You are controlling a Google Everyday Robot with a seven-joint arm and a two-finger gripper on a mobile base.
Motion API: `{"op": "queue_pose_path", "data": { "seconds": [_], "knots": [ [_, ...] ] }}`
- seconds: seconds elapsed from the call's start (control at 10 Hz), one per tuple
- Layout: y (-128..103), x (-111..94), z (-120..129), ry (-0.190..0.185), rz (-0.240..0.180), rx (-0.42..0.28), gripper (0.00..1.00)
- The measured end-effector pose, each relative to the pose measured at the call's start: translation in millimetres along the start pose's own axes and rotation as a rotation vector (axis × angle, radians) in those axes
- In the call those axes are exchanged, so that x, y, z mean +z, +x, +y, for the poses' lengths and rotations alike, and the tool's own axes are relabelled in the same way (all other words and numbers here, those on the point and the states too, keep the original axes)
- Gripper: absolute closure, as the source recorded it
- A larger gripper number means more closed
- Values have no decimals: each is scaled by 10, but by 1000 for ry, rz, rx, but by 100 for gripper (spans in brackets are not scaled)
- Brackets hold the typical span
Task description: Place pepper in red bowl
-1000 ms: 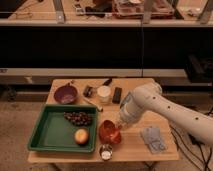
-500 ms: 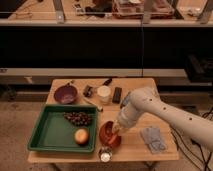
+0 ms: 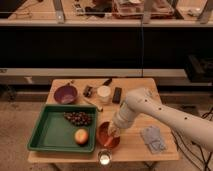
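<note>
Change: a second back the white arm's gripper (image 3: 113, 131) hung higher over the bowl; it has dipped, and its tip is now down inside the rim.
Gripper: reaching in from the right on the white arm, pointing down into the right half of the round orange-red bowl (image 3: 103, 140).
Grip: cannot tell whether it is clenched or released; the tip blends into the bowl.
Pepper: the small orange-red pepper (image 3: 110, 135) shows only as a bright patch at the gripper's tip, within the bowl's rim; held or lying there, cannot tell.
Red bowl: near edge of the wooden table (image 3: 132, 148), just right of the green plastic tray (image 3: 50, 131).
Tray: dark bunch of grapes (image 3: 77, 118) at its far side, round yellow-orange fruit (image 3: 81, 136) nearer, by its right wall.
Far side: purple bowl (image 3: 66, 93) on the left, white cylindrical tub (image 3: 104, 94) to its right.
Near edge: small metal cup (image 3: 104, 158), just in front of the red bowl.
Right: grey-blue cloth (image 3: 152, 138), under the arm.
</note>
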Motion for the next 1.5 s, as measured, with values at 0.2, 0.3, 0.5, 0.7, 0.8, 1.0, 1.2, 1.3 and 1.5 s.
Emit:
{"op": "queue_pose_path", "data": {
  "seconds": [0.2,0.3,0.5,0.7,0.8,1.0,1.2,1.3,1.5],
  "knots": [
    [8,-7,24,0,11,8,99],
    [9,-19,27,-1,15,7,95],
    [4,-21,0,0,16,-8,81],
    [6,-26,2,0,17,-9,81],
    [5,-24,-1,0,17,-9,81],
    [5,-24,3,0,17,-10,81],
    [5,-26,-1,1,17,-10,81],
    [4,-26,1,1,17,-10,82],
    [5,-26,2,1,17,-10,88]
  ]
}}
